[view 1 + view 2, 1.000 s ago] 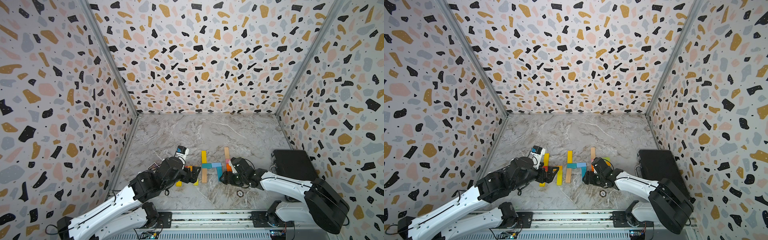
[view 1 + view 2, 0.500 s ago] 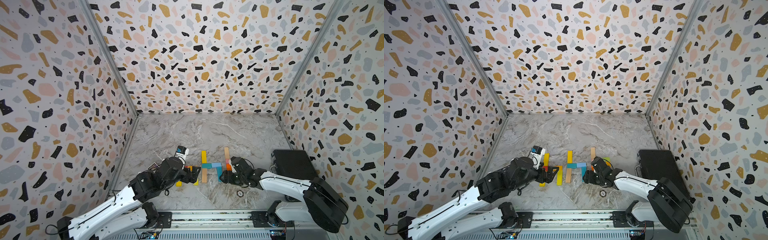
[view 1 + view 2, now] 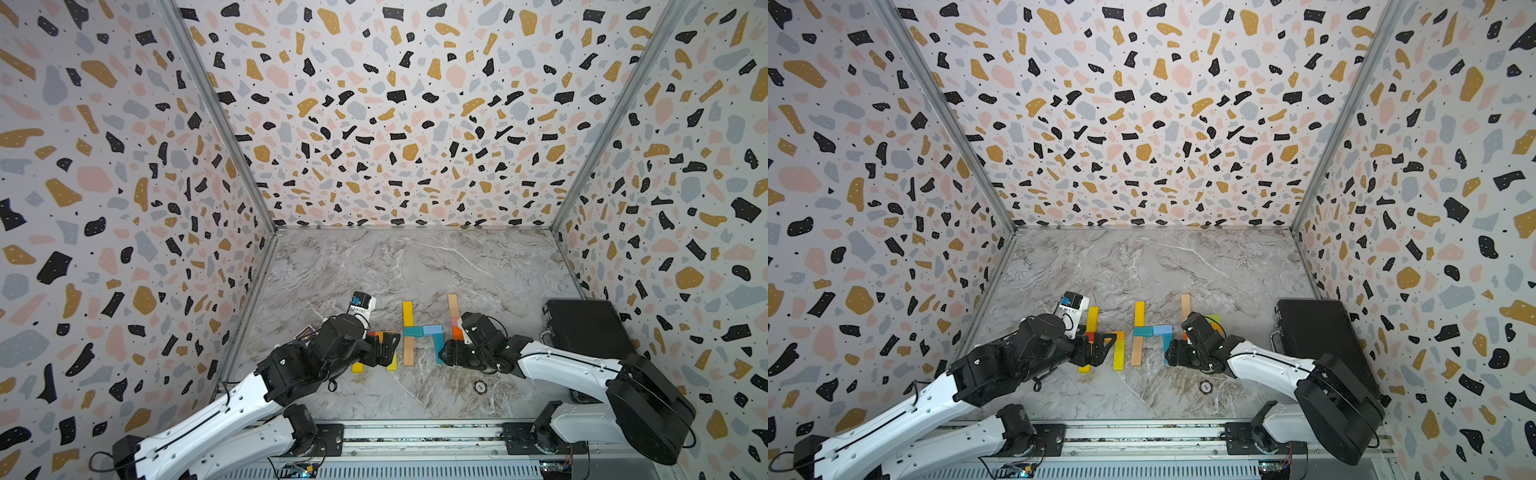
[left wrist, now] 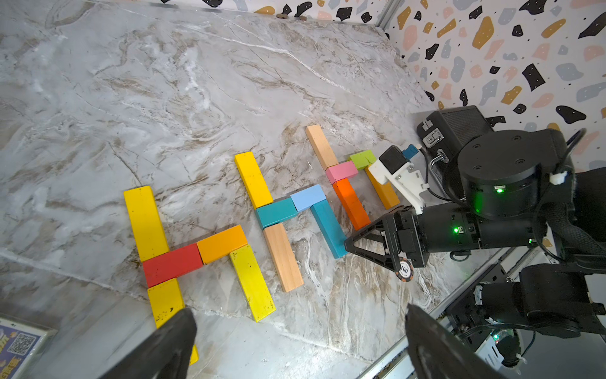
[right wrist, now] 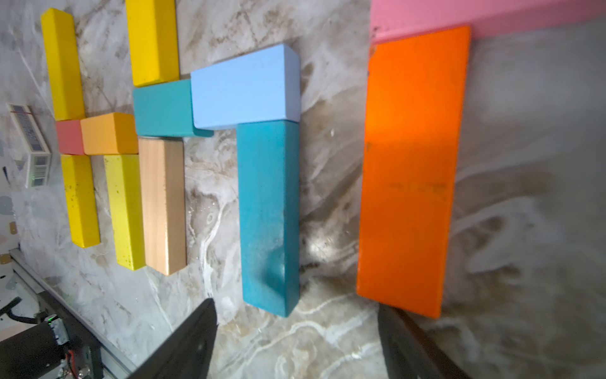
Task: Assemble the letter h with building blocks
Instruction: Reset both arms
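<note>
Three groups of building blocks lie flat on the marble table, each shaped like an h. My left gripper (image 3: 384, 349) hovers open over the left group of yellow, red (image 4: 172, 264) and orange bars, with nothing between its fingers (image 4: 170, 344). The middle group has a yellow bar (image 3: 407, 311), a short teal bar, a light blue bar (image 5: 246, 85), a wooden bar and a long teal bar (image 5: 269, 213). My right gripper (image 5: 296, 341) is open and empty at the near ends of the long teal bar (image 3: 437, 347) and the orange bar (image 5: 410, 164). The orange bar touches a pink bar (image 4: 341, 170).
A black case (image 3: 582, 328) stands at the right wall. A poker chip (image 3: 480, 387) lies near the table's front edge, under my right arm. A small printed box (image 5: 32, 144) sits left of the left group. Patterned walls close three sides.
My right gripper's jaws have spread a little wider while the arm stayed almost in place. The left arm and the blocks have not moved.
</note>
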{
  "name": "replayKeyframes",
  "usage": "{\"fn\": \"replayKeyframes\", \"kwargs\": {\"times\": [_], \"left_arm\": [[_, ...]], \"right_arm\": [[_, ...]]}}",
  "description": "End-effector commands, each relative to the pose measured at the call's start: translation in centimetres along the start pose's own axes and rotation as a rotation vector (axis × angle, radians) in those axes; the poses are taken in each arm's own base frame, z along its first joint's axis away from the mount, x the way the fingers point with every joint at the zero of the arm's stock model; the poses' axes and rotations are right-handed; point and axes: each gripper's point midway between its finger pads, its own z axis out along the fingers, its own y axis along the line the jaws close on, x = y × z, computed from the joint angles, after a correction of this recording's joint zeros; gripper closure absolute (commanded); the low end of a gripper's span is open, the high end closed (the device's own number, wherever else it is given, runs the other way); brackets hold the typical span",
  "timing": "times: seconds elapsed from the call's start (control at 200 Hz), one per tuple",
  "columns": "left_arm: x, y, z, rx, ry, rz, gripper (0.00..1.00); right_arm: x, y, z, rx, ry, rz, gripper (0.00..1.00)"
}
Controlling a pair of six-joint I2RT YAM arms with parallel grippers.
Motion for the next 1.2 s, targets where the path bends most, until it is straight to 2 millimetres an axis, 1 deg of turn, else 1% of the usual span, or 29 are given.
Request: {"fn": "replayKeyframes", "kwargs": {"times": [0.0, 0.045, 0.135, 0.19, 0.245, 0.285, 0.355, 0.431, 0.471, 0.521, 0.541, 0.606, 0.716, 0.786, 0.871, 0.906, 0.971, 1.026, 1.076, 1.156, 1.196], "left_arm": [[-1.8, -0.1, -1.2, -0.004, -0.055, 0.013, 0.01], [-2.0, 0.1, -1.3, -0.020, -0.064, 0.019, 0.01], [-3.1, 1.3, -1.9, -0.096, -0.106, 0.028, 0.01], [-3.9, 1.9, -2.2, -0.142, -0.140, 0.037, 0.01], [-5.0, 2.2, -2.5, -0.176, -0.181, 0.059, 0.01], [-5.8, 2.7, -2.7, -0.213, -0.211, 0.072, 0.01], [-7.4, 3.3, -2.7, -0.255, -0.261, 0.099, 0.01], [-8.9, 4.9, -2.3, -0.300, -0.293, 0.061, 0.01], [-9.5, 6.5, -1.8, -0.316, -0.293, -0.001, 0.01], [-10.0, 8.3, -1.1, -0.320, -0.293, -0.083, 0.01], [-10.3, 9.4, -1.0, -0.338, -0.301, -0.117, 0.01], [-11.0, 11.5, -0.2, -0.385, -0.329, -0.146, 0.01], [-12.5, 14.5, 0.6, -0.520, -0.338, -0.118, 0.01], [-13.9, 16.0, 1.2, -0.562, -0.335, -0.099, 0.01], [-15.4, 19.0, 1.9, -0.616, -0.353, -0.093, 0.01], [-16.1, 20.4, 1.8, -0.638, -0.380, -0.099, 0.01], [-16.2, 22.9, 2.2, -0.670, -0.384, -0.080, 0.01], [-15.3, 24.9, 2.8, -0.705, -0.357, -0.048, 0.01], [-14.0, 26.8, 3.7, -0.734, -0.293, -0.020, 0.01], [-10.9, 29.7, 5.6, -0.778, -0.156, 0.003, 0.01], [-9.6, 31.1, 6.0, -0.823, -0.107, 0.007, 0.01]], "right_arm": [[0.0, 1.0, -2.4, -0.033, -0.007, -0.054, 0.18], [-0.5, 1.8, -3.8, -0.050, -0.033, -0.093, 0.11], [-2.7, 2.9, -7.3, -0.021, -0.130, -0.195, 0.08], [-4.6, 2.5, -9.4, 0.049, -0.199, -0.238, 0.06], [-6.5, 2.1, -11.0, 0.108, -0.266, -0.262, 0.05], [-7.8, 1.9, -11.8, 0.136, -0.314, -0.267, 0.05], [-9.9, 0.9, -12.9, 0.196, -0.397, -0.244, 0.04], [-11.6, -0.1, -13.4, 0.217, -0.457, -0.194, 0.01], [-12.3, -0.6, -13.3, 0.216, -0.480, -0.167, 0.01], [-12.7, -1.6, -13.3, 0.228, -0.494, -0.112, 0.01], [-12.9, -2.0, -13.3, 0.234, -0.501, -0.089, 0.01], [-13.0, -2.9, -13.2, 0.247, -0.516, -0.043, 0.01], [-12.7, -2.8, -12.8, 0.215, -0.520, -0.044, 0.01], [-12.6, -3.0, -12.9, 0.213, -0.526, -0.037, 0.01], [-12.4, -2.9, -13.0, 0.193, -0.532, -0.026, 0.01], [-12.3, -2.7, -12.9, 0.178, -0.531, -0.028, 0.01], [-12.2, -2.3, -13.0, 0.158, -0.527, -0.029, 0.01], [-12.1, -2.2, -13.0, 0.149, -0.525, -0.028, 0.01], [-12.0, -2.0, -13.1, 0.140, -0.524, -0.028, 0.01], [-12.0, -2.0, -13.1, 0.136, -0.526, -0.026, 0.01], [-12.0, -2.0, -13.1, 0.134, -0.527, -0.027, 0.01]]}}
